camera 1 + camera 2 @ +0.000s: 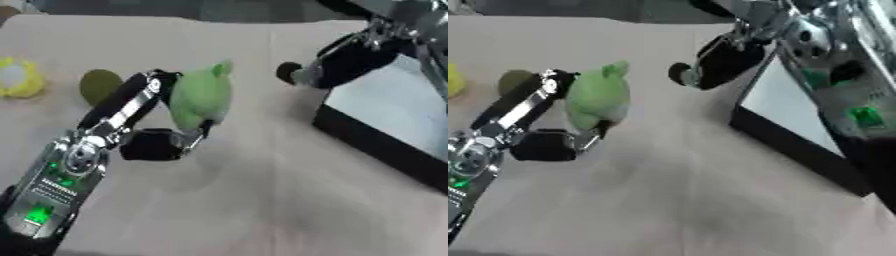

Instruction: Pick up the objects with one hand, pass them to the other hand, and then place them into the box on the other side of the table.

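The left hand point(153, 120) grips a green toy point(201, 95) above the table point(262, 200). Right of the toy, the right hand point(719, 62) is near the box point(798, 135); it is wide open.

table point(262, 200): pale beige surface | black-walled box point(385, 145) on it | yellow thing point(19, 77); olive round thing point(99, 85), both well left of box

No readable text, label or number anywhere
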Available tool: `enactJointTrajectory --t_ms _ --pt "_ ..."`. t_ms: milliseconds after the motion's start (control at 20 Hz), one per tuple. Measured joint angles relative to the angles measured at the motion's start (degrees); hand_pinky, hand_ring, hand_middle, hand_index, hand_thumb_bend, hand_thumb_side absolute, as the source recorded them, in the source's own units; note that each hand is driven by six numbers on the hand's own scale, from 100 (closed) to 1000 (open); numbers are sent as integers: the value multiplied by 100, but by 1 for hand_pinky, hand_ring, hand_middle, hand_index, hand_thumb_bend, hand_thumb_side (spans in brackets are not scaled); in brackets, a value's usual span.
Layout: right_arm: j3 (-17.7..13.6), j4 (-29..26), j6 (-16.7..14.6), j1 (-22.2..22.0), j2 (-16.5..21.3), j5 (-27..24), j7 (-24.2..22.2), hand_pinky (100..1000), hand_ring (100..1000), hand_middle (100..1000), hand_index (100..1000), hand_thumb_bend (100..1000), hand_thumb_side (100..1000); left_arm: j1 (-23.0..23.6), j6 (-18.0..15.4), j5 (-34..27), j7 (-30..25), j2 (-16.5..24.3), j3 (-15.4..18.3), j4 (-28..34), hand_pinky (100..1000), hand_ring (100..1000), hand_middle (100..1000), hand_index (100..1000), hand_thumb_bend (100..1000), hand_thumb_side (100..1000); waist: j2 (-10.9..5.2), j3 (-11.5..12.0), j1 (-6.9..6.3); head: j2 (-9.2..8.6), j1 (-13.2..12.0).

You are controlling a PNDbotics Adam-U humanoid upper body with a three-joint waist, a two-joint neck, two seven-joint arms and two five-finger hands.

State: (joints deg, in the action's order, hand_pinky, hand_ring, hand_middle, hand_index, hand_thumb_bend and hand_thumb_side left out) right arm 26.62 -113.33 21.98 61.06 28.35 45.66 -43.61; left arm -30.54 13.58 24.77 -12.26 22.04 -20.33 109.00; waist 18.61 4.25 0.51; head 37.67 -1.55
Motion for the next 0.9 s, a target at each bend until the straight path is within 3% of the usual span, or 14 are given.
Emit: enactJointTrajectory --t_ms 600,900 --pt "413 570 199 182 -356 -252 128 900 873 864 870 402 100 -170 -168 335 36 -337 -174 -149 617 512 407 513 100 390 0 42 0 3 102" --pt "363 634 138 241 -360 -590 -122 903 882 870 866 465 100 -170 -55 539 78 -341 -237 -181 619 515 409 514 100 370 0 37 0 27 110"
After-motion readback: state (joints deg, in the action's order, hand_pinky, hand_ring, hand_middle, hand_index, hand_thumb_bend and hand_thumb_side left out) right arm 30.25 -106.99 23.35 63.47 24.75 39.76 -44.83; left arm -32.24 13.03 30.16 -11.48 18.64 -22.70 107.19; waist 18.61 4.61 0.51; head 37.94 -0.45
